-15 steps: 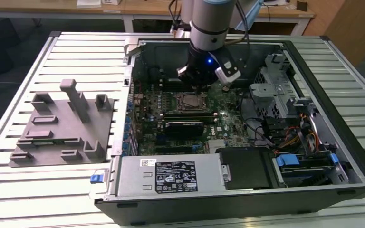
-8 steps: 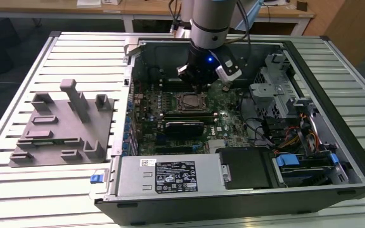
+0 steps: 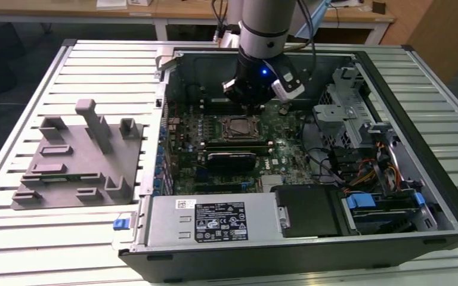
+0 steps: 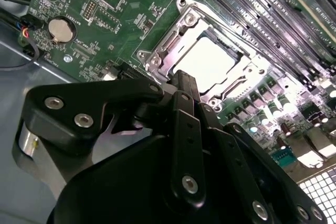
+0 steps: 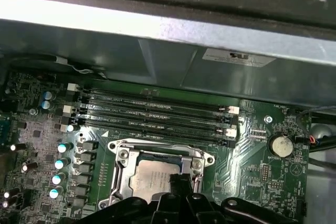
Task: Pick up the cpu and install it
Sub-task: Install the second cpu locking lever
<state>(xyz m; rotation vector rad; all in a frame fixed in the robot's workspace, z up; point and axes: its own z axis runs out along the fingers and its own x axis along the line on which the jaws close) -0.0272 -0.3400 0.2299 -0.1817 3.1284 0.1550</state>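
**CPU seated in its socket, gripper hanging just above**

The open computer case [image 3: 309,155] lies on its side on a slatted metal table [image 3: 22,238]. To the exterior view's left of the case stands the grey moulded fixture [image 3: 81,158] with upright posts. Inside the case, the green motherboard [image 3: 281,152] fills the floor, and the power supply [image 3: 213,220] at the case's near edge carries a white-and-black label whose print is too small to make out.

The robot arm [image 3: 267,24] reaches down into the case. Its gripper [image 3: 254,108] hangs directly over the socket frame [image 3: 240,127] near the motherboard's middle.

The cpu [image 4: 212,61] sits inside that frame, its pale metal top facing up; in the first wrist view the same chip [image 5: 149,177] is partly hidden by the black fingers [image 5: 178,184]. The fingers are drawn close together, almost touching, with nothing between them, and apart from the chip.

The second wrist view shows a round coin battery [image 4: 60,30] beside the socket. The first wrist view adds the four memory slots [image 5: 152,111] next to the socket and a grey sticker [image 5: 239,57] on the case wall beyond them, its writing unreadable.
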